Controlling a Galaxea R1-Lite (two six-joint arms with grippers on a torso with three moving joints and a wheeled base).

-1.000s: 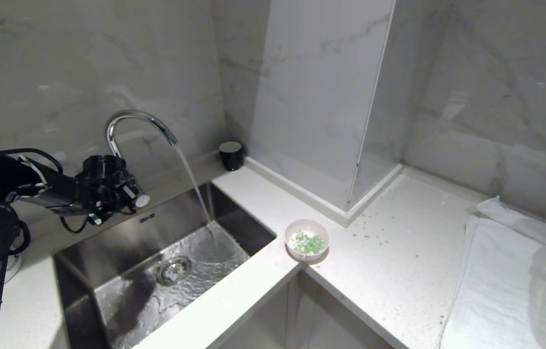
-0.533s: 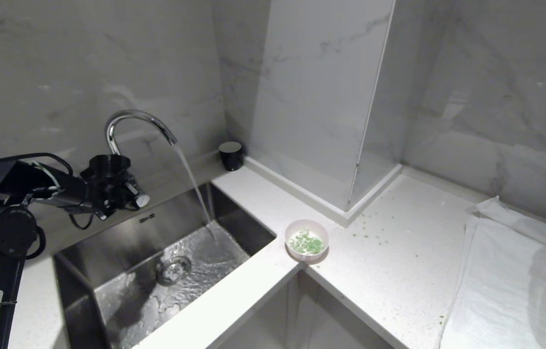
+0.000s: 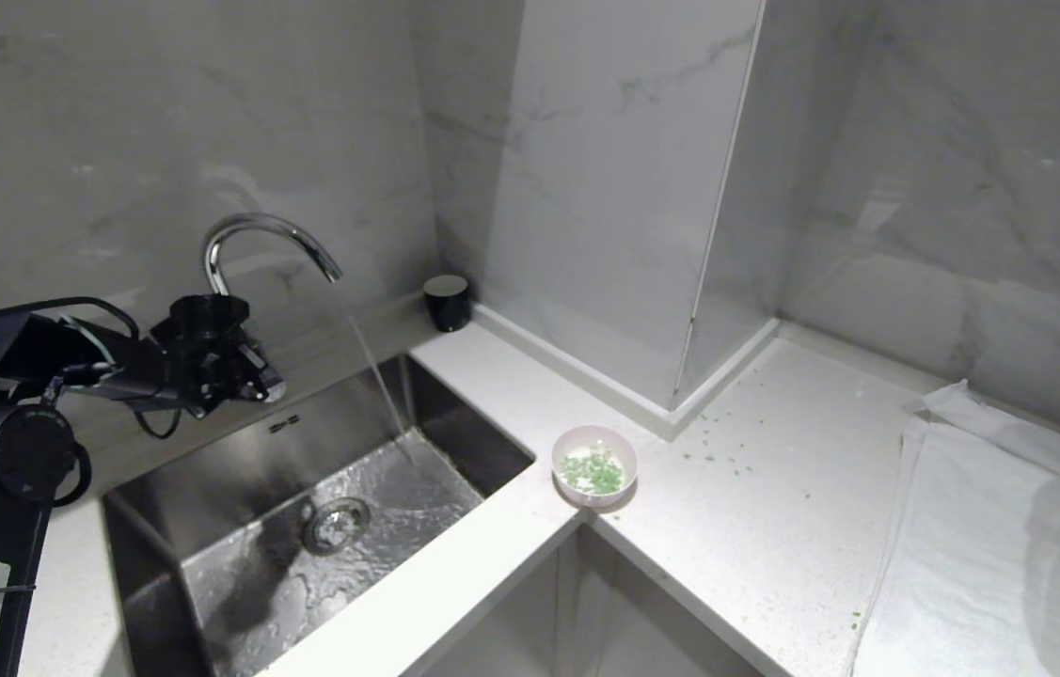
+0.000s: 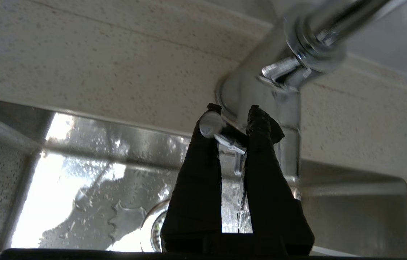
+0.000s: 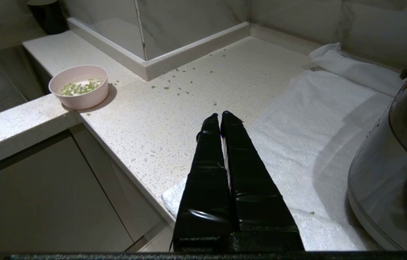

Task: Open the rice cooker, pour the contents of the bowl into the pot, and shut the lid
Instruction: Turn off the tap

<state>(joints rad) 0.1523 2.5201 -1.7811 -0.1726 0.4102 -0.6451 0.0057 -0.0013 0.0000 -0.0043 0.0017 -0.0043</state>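
At faucet base, left gripper (image 4: 233, 112) clamping tap lever (image 4: 221, 134)

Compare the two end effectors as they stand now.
The left end effector is shut on the tap lever over the sink; the right end effector is shut on nothing above the counter. Both have black fingers.

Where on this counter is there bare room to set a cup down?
Best patch: the counter between the bowl and the white towel, bare but for scattered green bits. A smaller strip lies between the dark cup and the bowl. Crowded: the sink side, where the left gripper grips the tap handle.
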